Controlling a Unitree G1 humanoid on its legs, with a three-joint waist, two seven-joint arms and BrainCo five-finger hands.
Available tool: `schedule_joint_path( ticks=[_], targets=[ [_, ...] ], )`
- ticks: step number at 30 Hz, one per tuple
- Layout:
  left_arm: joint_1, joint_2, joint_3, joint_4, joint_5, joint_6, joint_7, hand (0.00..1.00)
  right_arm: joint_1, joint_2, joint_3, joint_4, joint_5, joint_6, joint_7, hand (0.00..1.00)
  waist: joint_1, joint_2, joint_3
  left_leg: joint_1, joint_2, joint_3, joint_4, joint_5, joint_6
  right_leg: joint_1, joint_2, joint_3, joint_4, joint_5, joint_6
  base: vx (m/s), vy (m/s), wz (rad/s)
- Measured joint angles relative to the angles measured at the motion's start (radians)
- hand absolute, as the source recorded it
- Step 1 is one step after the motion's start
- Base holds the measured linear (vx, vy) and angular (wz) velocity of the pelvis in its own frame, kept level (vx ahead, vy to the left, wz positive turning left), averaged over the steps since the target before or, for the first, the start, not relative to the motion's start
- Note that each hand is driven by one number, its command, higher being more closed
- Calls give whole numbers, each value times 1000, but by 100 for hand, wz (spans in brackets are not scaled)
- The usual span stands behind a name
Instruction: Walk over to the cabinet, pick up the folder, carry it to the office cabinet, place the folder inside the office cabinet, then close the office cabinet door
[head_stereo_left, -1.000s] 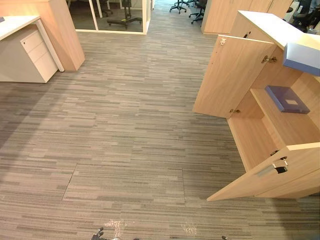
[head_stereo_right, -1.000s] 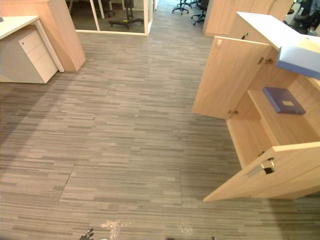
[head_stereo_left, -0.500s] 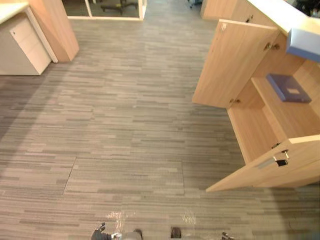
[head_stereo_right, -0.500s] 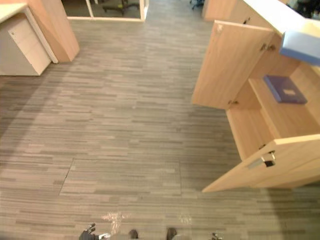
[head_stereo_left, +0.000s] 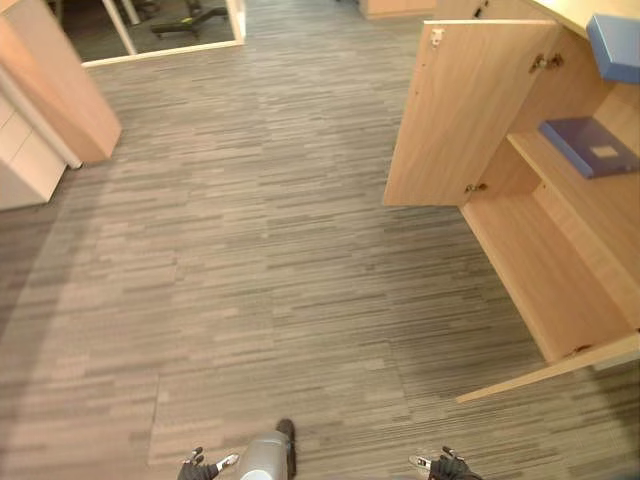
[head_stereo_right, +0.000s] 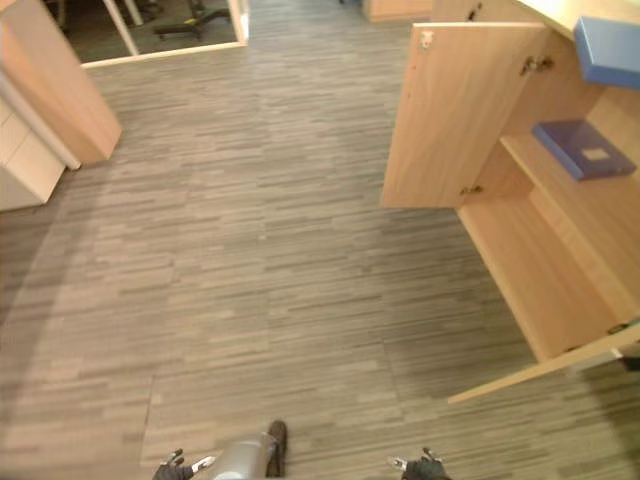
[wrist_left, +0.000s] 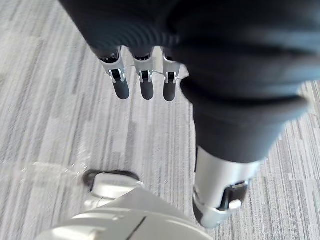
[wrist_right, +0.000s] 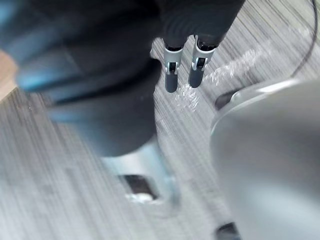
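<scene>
Folder (head_stereo_left: 590, 146) wasn't in either robot hand: it lay flat on a shelf (head_stereo_left: 592, 198) inside the open cabinet (head_stereo_left: 545, 270), well off to my front-right.

Nearest me, L robot hand (wrist_left: 146, 87) hung w/ fingers straight & slack, grasping nothing. R robot hand (wrist_right: 171, 76) was the same: released, nothing in it. Both hung over bare carpet floor (head_stereo_left: 250, 250).

Past that, the cabinet stood w/ both doors out: near door (head_stereo_left: 545, 375) seen almost edge-on, far door (head_stereo_left: 465, 110) wide open. Compartment below the shelf was bare. A lighter blue flat thing (head_stereo_left: 615, 45) sat on the cabinet top, above the folder & apart from it. Couldn't tell if it was a box or another folder. Farthest left were a pale drawer unit (head_stereo_left: 25, 160) & a wood panel (head_stereo_left: 55, 85).

Step, as I judged it: walking, hands free. Either this was the approach for pickup, or the folder was already stowed & only door-closing was left. Couldn't settle which. Either way the next move called for turning right, closing on the cabinet & steering round the near door's edge.

Count: robot hands 2, folder 1, lighter blue thing 1, cabinet 1, doors 2, drawer unit 1.
</scene>
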Motion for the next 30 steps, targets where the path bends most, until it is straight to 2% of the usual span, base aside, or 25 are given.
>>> schedule_joint_path(
  ticks=[1, 2, 3, 5, 6, 7, 9, 11, 12, 13, 14, 15, 18, 19, 20, 21, 22, 23, 24, 27, 28, 29, 30],
  targets=[
    [2, 2, -7, 0, 0, 0, -2, 0, -5, -3, -7, -4, 0, 0, 1, 0, -9, 3, 0, 40, -16, 10, -27, -3, 12, -22, -39, -46, 95, 19, -63, 431, 340, -12],
    [-1, 0, -12, 0, 0, 0, -4, 0, -9, -10, -7, -16, -2, -1, -6, 0, -23, 8, 1, 107, -31, 9, -70, -4, 19, -45, -81, -126, 232, 9, -103, 425, 279, -1],
    [1, -1, -33, 4, 3, -1, -10, 0, -8, -18, -5, -17, -4, 0, -9, 0, -30, 20, -1, 195, -32, 8, -141, -1, 23, -62, -85, -218, 341, -10, -90, 500, 305, -10],
    [-1, 5, -45, 12, 31, -3, -23, 0, -11, -13, -2, -19, -3, -3, -5, 0, -26, 23, -4, 286, -28, 21, -212, -1, 23, -101, -49, -299, 367, -63, -44, 515, 264, -39],
    [-4, 6, -53, 26, 38, -3, -30, 0, -18, -11, -3, -18, 0, -4, -1, 0, -28, 26, -3, 323, -26, 42, -241, -2, 22, -137, -12, -342, 324, -93, -13, 368, 133, -52],
    [-11, 6, -56, 33, 38, -2, -34, 0, -22, -9, -6, -18, 3, -3, -1, 0, -30, 28, 1, 343, -25, 54, -251, -5, 17, -162, 17, -389, 268, -105, 2, 348, 77, -52],
    [-18, 4, -45, 41, 35, 2, -36, 0, -40, -9, -6, -18, 3, -4, -1, 0, -33, 27, 27, 397, -24, 88, -278, -17, -2, -204, 76, -535, 130, -107, 3, 336, 24, -56],
    [-21, -5, -19, 43, 35, 5, -36, 0, -49, -5, -11, -24, 7, -6, -1, 0, -34, 29, 33, 433, -24, 134, -328, -38, -7, -228, 106, -733, 27, -79, -38, 356, -15, -32],
    [-27, -9, 2, 39, 36, 7, -38, 0, -50, 6, -37, -27, 7, -6, -2, 0, -33, 24, 34, 449, -24, 168, -352, -78, 1, -231, 120, -877, -29, -51, -92, 266, -37, -12],
    [-30, -9, 14, 36, 36, 10, -41, 0, -49, 15, -52, -27, 7, -7, -2, 0, -29, 15, 39, 462, -29, 178, -358, -94, 1, -230, 129, -925, -55, -46, -100, 446, -109, -31],
    [-28, -13, 49, 27, 35, 14, -45, 0, -38, 31, -77, -27, 12, -6, -3, 0, -13, 1, 40, 487, -39, 200, -354, -117, -27, -220, 156, -961, -113, -72, -159, 407, -113, -51],
    [-29, -31, 76, 28, 36, 17, -46, 0, -42, 29, -82, -27, 13, -6, -3, 0, -10, 14, 40, 498, -29, 217, -336, -130, -39, -214, 185, -951, -125, -97, -213, 518, -156, -65],
    [-62, -45, 91, 29, 35, 25, -49, 0, -42, 35, -87, -36, 24, -18, -4, 0, -24, 33, 40, 406, 38, 232, -71, -174, -45, -190, 215, -946, -107, -127, -194, 413, -206, -34],
    [-72, -56, 111, 27, 29, 25, -51, 0, -35, 38, -92, -37, 36, -18, -4, 0, -29, 40, 38, 362, 82, 231, 91, -181, -52, -158, 241, -945, -116, -129, -186, 348, -230, -43],
    [-72, -73, 139, 21, 19, 23, -53, 0, -18, 47, -103, -43, 45, -20, -10, 0, -32, 59, 29, 303, 155, 225, 322, -146, -73, -110, 292, -934, -138, -134, -165, 427, -206, -91],
    [-65, -98, 168, 9, -5, 22, -53, 0, 9, 54, -104, -72, 55, -21, -13, 0, -24, 82, 13, 237, 227, 220, 534, -39, -90, -69, 354, -894, -165, -147, -138, 365, -108, -113],
    [-62, -109, 181, 6, -18, 22, -53, 0, 16, 56, -104, -79, 66, -24, -13, 0, -18, 91, 7, 213, 253, 220, 621, 18, -106, -55, 381, -866, -183, -155, -126, 382, 7, -151],
    [-61, -128, 196, 8, -29, 21, -53, 0, 12, 54, -110, -77, 85, -28, -14, 0, -13, 100, 3, 155, 295, 221, 768, 31, -127, -40, 427, -798, -215, -175, -127, 360, 70, -163],
    [-70, -140, 199, 8, -46, 20, -53, 0, 5, 51, -118, -74, 89, -29, -16, 0, -12, 118, 4, 92, 327, 223, 859, -4, -125, -28, 459, -746, -243, -184, -132, 348, 85, -157],
    [-77, -132, 230, 6, -74, 7, -52, 0, 3, 51, -119, -64, 92, -26, -26, 0, -5, 107, 30, 4, 353, 206, 880, -90, -101, 23, 502, -624, -303, -180, -108, 274, 78, -136],
    [-77, -126, 250, 6, -91, 3, -48, 0, 2, 40, -109, -50, 99, -24, -30, 0, 3, 102, 41, -44, 348, 170, 814, -139, -82, 58, 512, -564, -338, -169, -91, 207, 63, -121],
    [-77, -123, 251, 6, -93, 2, -45, 0, -1, 33, -99, -41, 100, -24, -31, 0, 3, 101, 46, -66, 338, 147, 771, -155, -77, 69, 515, -533, -348, -164, -87, 214, 75, -140],
    [-75, -117, 250, 8, -97, 2, -41, 0, -11, 22, -70, -22, 101, -21, -32, 0, 4, 99, 55, -103, 302, 82, 664, -178, -67, 91, 516, -488, -369, -153, -86, 149, 65, -116]
  ],
)
